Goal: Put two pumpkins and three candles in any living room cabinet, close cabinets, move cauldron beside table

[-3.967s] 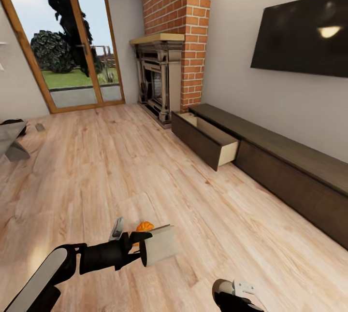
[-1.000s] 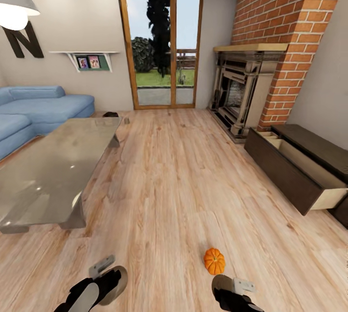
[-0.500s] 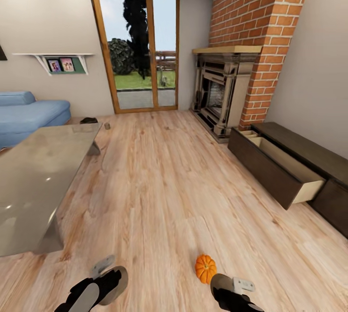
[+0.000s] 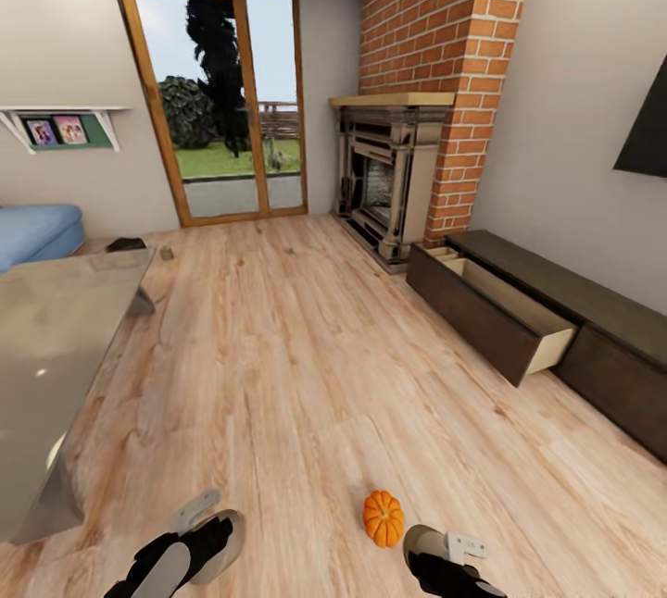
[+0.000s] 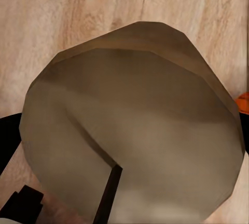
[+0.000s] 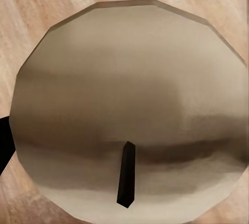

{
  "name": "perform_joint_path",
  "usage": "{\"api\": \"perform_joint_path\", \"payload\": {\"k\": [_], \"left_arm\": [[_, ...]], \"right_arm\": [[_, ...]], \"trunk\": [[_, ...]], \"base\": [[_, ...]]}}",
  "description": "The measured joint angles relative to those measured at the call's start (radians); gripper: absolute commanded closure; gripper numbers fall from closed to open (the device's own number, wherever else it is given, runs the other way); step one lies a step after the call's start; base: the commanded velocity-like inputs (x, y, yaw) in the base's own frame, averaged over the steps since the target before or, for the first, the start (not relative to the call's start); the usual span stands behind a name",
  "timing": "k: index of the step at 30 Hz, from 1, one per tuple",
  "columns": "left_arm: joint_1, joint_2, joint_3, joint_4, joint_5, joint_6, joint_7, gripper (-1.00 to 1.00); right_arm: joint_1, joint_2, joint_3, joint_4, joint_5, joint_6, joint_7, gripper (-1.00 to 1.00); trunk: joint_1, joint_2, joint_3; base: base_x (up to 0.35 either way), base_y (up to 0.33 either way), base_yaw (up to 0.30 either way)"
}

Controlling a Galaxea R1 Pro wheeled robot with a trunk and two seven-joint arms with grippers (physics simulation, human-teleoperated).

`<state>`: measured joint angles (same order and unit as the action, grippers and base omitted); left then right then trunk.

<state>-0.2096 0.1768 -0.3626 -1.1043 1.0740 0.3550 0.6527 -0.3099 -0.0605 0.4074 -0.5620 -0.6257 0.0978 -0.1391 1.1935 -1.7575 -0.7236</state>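
Observation:
A small orange pumpkin (image 4: 383, 517) sits on the wood floor just in front of me; its edge (image 5: 244, 102) also shows in the left wrist view. My left gripper (image 4: 211, 535) is tucked low and shut on a grey candle (image 5: 135, 130) with a dark wick. My right gripper (image 4: 432, 550), close beside the pumpkin, is shut on another candle (image 6: 129, 104). The long dark cabinet (image 4: 593, 320) runs along the right wall with one drawer (image 4: 496, 306) pulled open, its pale inside showing. The glass-topped table (image 4: 56, 330) is at the left. A small dark object (image 4: 125, 244) lies beyond it, too small to identify.
A brick chimney with a fireplace (image 4: 384, 172) stands past the cabinet's far end. A glazed door (image 4: 222, 98) is at the back, a blue sofa (image 4: 32, 232) at far left, a TV corner (image 4: 644, 126) on the right wall. Open wood floor lies between table and cabinet.
The camera has swung right, so table and sofa slid leftward and the TV corner came into view. Four seconds ago the left arm was stretched out with its candle; now it is tucked in.

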Motion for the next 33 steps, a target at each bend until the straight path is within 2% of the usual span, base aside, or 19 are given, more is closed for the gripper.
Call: {"api": "perform_joint_path", "payload": {"k": [27, 33], "left_arm": [[0.000, 0.000, -0.003, 0.000, 0.000, 0.000, 0.000, 1.00], [0.000, 0.000, -0.003, 0.000, 0.000, 0.000, 0.000, 1.00]], "right_arm": [[0.000, 0.001, -0.002, 0.000, -0.001, 0.005, 0.000, 1.00], [0.000, 0.001, -0.002, 0.001, -0.002, 0.006, 0.026, 1.00]], "trunk": [[0.000, 0.000, 0.017], [0.000, 0.000, 0.019]], "base": [[0.005, 0.121, -0.263], [0.000, 0.015, -0.273]]}}
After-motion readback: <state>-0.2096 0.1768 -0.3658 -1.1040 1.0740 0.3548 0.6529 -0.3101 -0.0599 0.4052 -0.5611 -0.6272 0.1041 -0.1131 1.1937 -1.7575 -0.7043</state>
